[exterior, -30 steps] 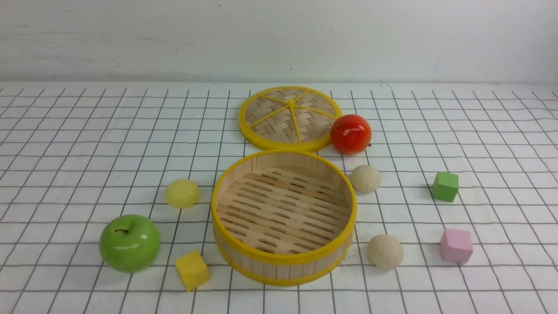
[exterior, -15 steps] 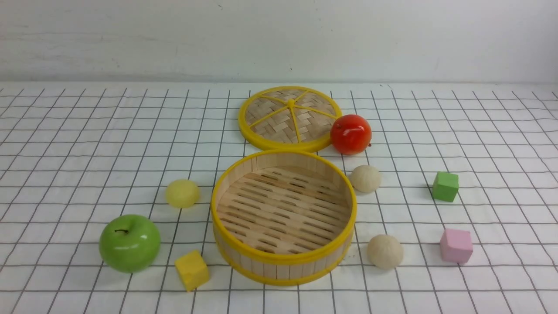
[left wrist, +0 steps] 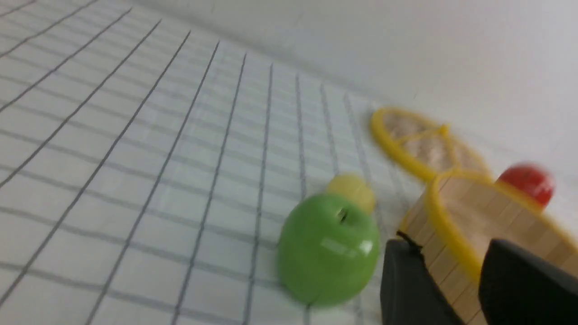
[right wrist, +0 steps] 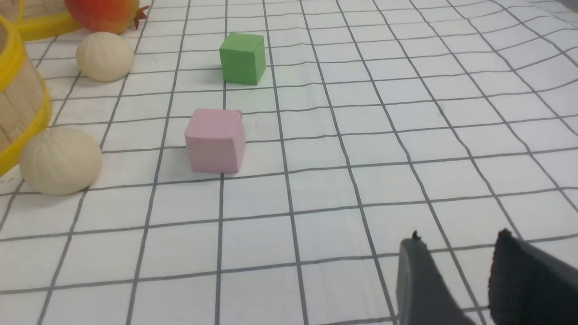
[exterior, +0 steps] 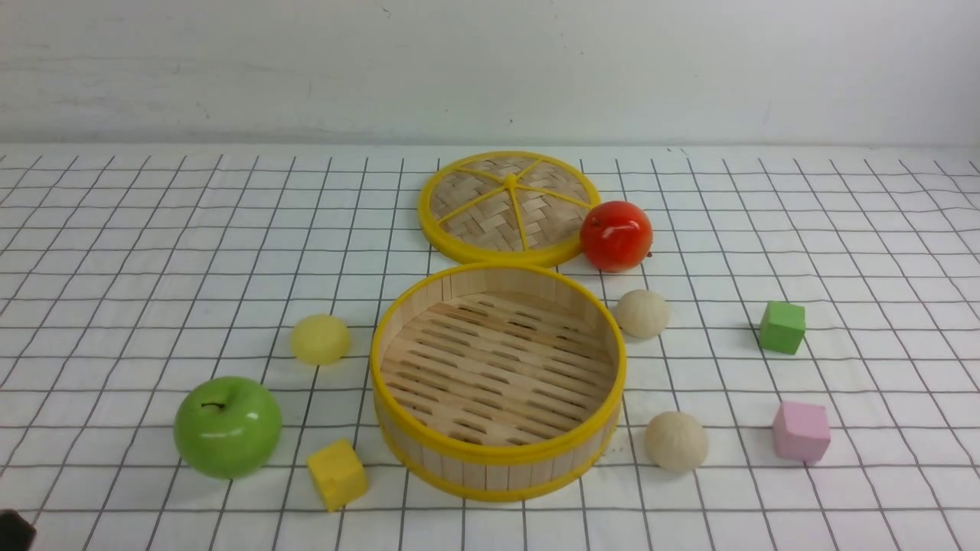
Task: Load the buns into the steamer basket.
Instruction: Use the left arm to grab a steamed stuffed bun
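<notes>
Left tool, parted and empty, has just edged into front view at seven o'clock. Right tool parted, empty. Buns all outside steamer basket; approach starting.

We see the steamer basket as bare, matt wood slats with smooth yellow rims, probably plastic. The lid is woven bamboo strip. The green apple and red pomegranate are glossy. The yellow bun looks smooth. The far cream bun and near cream bun are matt and finely ribbed. The green cube and pink cube are matt too. A creased cloth covers the table.
</notes>
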Available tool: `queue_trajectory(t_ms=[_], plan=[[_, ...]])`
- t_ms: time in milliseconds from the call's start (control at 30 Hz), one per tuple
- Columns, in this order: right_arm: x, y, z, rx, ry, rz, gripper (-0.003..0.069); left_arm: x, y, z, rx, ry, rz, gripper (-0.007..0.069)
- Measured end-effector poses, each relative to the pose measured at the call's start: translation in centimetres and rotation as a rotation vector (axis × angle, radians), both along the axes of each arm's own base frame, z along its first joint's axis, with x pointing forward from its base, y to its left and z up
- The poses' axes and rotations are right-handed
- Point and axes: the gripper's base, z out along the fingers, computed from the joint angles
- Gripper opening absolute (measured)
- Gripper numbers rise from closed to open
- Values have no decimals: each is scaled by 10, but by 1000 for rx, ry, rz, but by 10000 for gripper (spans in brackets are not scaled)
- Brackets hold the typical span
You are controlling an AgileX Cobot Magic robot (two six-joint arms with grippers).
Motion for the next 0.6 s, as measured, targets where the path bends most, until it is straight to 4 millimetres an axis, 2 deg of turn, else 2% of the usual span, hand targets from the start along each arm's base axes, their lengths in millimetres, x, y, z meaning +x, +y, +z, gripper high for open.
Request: queue_trajectory(t_ms=[33,133,233,333,400,433,500,533,567,600], plan=[[0,0,0,0,0,0,239,0,0,1,-13,-11,0,239],[0,0,0,0,0,0,239,-2,2,17,-110,-184,7,239],[0,0,0,0,0,0,239,-4,3,26,-131,-237,8,239],[0,0,0,0,0,0,239,-14,3,64,-137,-332,0,239],[0,0,0,0,0,0,239,-18,4,79,-134,-362,-2,239],[0,0,0,0,0,0,239,-23,4,104,-120,-392,-5,239],[0,0,0,0,0,0,239,-24,3,132,-93,-386,-6,239],[0,0,0,0,0,0,239,-25,3,153,-78,-376,-7,239],[0,0,0,0,0,0,239,-25,3,156,-76,-371,-7,239],[0,0,0,0,0,0,239,-21,2,173,-60,-315,-8,239]])
